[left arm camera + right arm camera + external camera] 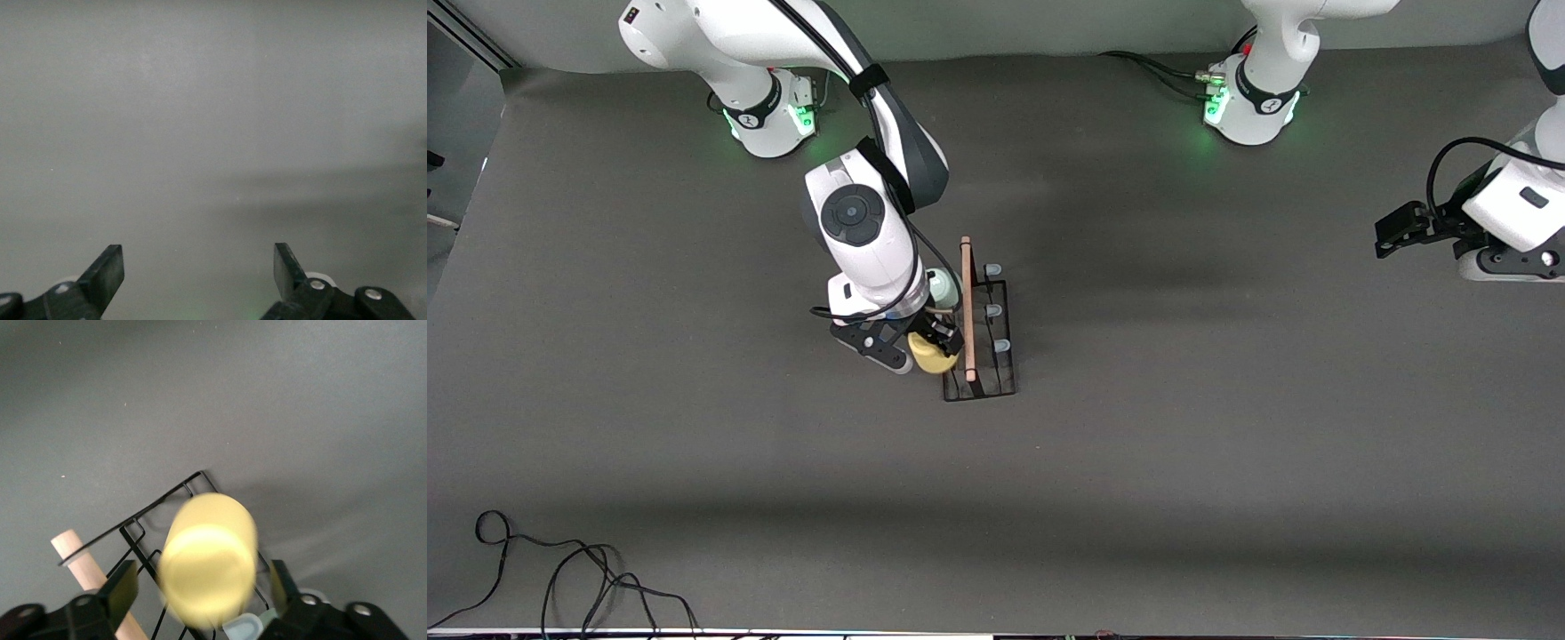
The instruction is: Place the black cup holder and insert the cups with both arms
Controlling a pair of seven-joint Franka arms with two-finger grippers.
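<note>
The black cup holder [980, 388] stands mid-table, its wooden rod handle [967, 302] on top. It also shows in the right wrist view [137, 523]. Three pale-capped pegs [992, 310] on the side toward the left arm's end are bare. The yellow cup [931, 356] sits at the holder's side toward the right arm's end, blurred in the right wrist view [208, 567]. My right gripper [927, 345] is open around it [200, 587], with a gap on each side. The pale green cup [943, 287] peeks out beside the right arm. The light blue cup is hidden. My left gripper [1392, 233] waits open and empty [199, 267].
The left gripper hangs over the left arm's end of the table. A black cable [560, 578] lies at the table's corner nearest the front camera, at the right arm's end. Both arm bases [769, 116] stand along the table's edge farthest from the front camera.
</note>
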